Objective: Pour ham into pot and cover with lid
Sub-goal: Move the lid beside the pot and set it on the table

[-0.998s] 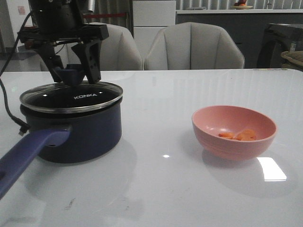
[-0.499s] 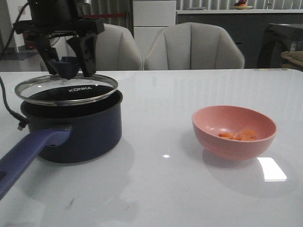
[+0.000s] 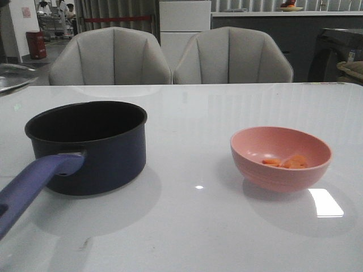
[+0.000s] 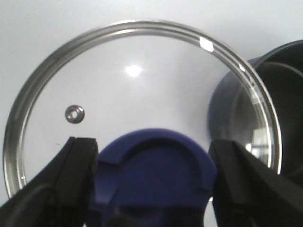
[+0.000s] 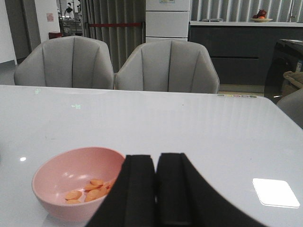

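Ham [image 3: 286, 162] sits in pink bowl [image 3: 281, 173], table right side, not poured. Pot [image 3: 88, 144] open, empty inside, well left of bowl. Lid [image 4: 137, 99] off pot, held aloft at far left; left gripper [image 4: 151, 189] clamped on its blue knob [image 4: 154, 177]. Right gripper [image 5: 155, 189] closed, empty, near bowl. Step: lid removal, judged. Next: park lid, then right gripper must open and grasp bowl rim.

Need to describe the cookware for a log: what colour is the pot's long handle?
The handle is purple-blue, lighter than the dark navy pot; the front view shows it best.
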`<state>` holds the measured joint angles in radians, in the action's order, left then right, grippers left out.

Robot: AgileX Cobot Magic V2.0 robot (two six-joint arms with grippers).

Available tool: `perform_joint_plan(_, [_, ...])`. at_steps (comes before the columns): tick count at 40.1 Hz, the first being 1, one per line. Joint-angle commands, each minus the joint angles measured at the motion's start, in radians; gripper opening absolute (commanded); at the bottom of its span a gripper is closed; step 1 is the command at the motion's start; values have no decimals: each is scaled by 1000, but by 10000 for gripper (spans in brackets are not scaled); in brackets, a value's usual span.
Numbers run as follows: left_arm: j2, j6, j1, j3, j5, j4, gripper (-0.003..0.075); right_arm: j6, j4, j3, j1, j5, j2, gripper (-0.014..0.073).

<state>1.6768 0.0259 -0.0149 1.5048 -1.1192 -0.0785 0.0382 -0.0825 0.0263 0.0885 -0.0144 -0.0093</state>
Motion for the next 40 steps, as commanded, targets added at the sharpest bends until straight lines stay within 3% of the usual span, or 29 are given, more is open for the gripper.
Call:
perform_joint_plan(1, [-94,-10,-70,-72,96,-13,217,4,10,10,1,83,-20,138])
perform_joint_plan(7, [-113,-15,-142,-220,187,-15,217,4,10,10,1,83,-20,138])
perform_joint_plan(17, [-103,-46,-147,-425,404,-87,217,4,10,10,1,83,-20,138])
perform_joint_plan(34, [50,-111,-139,-444,446,-139,227,4,10,10,1,83,-20,138])
perform_joint_plan(37, [57,-133,-129,-444,446,-148,274,4,10,10,1,83,-20,138])
perform_joint_plan(40, [57,-140,-117,-444,446,-148,386,4,10,10,1,83,-20,138])
